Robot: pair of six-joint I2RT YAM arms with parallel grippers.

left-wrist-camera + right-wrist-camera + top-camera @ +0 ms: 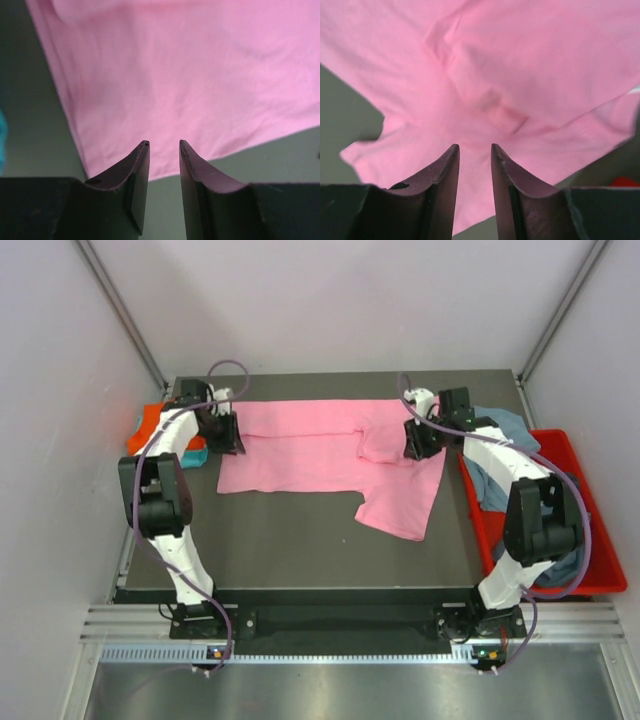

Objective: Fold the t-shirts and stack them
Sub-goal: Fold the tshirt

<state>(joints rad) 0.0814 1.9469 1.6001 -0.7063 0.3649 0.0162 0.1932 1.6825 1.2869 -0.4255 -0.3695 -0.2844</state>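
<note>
T-shirt (pixel 300 455), pink, lies spread for folding; we see left gripper (pixel 163 146) and right gripper (pixel 475 147) over opposite ends, jaws parted, empty, likely positioned to pinch matching edges.

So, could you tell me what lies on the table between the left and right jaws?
The pink t-shirt lies spread across that whole stretch of the table, with nothing else there; the top view shows it.
</note>
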